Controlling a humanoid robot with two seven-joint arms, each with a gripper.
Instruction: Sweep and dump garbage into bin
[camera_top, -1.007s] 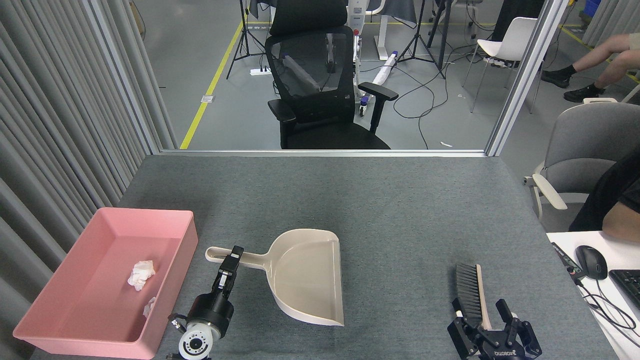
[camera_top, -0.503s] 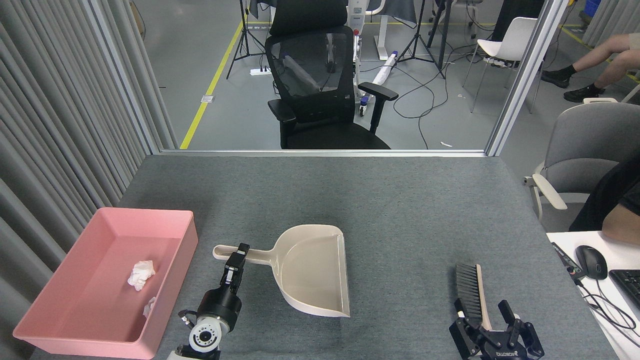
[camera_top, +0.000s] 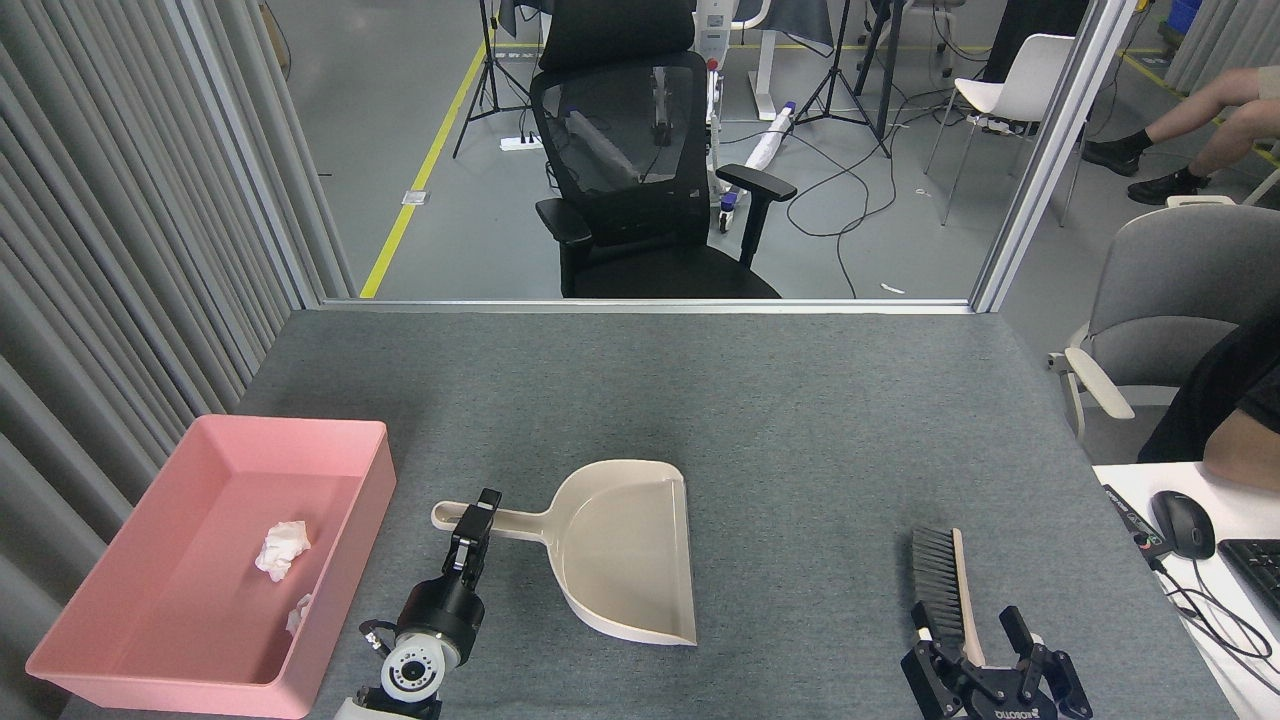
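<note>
- You are looking down at a grey felt-covered table (camera_top: 800, 420) carrying everything.
- A pink bin (camera_top: 100, 640) is sitting at its near left corner, just beside the left edge.
- A beige dustpan (camera_top: 625, 550) is lying flat near the middle front, its handle pointing left toward the bin.
- A brush (camera_top: 945, 585) with black bristles is lying at the near right, well apart from the dustpan.

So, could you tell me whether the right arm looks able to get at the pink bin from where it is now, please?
Probably not directly: the right gripper sits far right at the brush, and the dustpan and left gripper lie between it and the bin.
</note>
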